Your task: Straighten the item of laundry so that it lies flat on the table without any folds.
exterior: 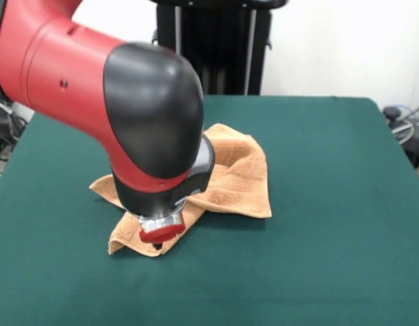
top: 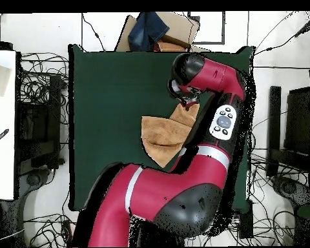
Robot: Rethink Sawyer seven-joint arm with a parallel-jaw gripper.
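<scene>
My arm [exterior: 94, 88] wears glossy red shells with a rounded black joint cap, one small dark screw hole in the red. A silver collar and red disc end the wrist. Overhead, a grey button panel [top: 224, 121], I think.

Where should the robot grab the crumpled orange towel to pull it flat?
Probably the free corner of the towel, coming from above and pulling outward over the bare table. That corner lies flat and clear of the arm, while the part under the gripper is bunched and folded.

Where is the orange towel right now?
In the front view, the towel lies crumpled near the middle of the green table, a little left of centre, with the robot's pincer down at its near left corner.
</scene>
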